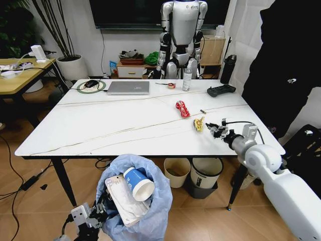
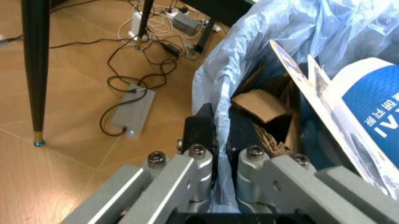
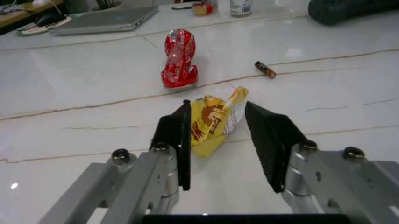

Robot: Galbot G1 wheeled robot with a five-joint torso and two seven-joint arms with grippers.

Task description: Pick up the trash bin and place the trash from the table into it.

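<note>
While the left gripper pinches the bin by its bag rim below the table edge, the right gripper hangs spread beside the yellow wrapper. Best to reach forward, nearly level, straddling the wrapper's narrow width, and close low. The right wrist view reveals the crushed red can just beyond; the head view shows the cup and pouch binned.

Head view high over table, right wrist low, both sharing yellowish wrapper.
</note>
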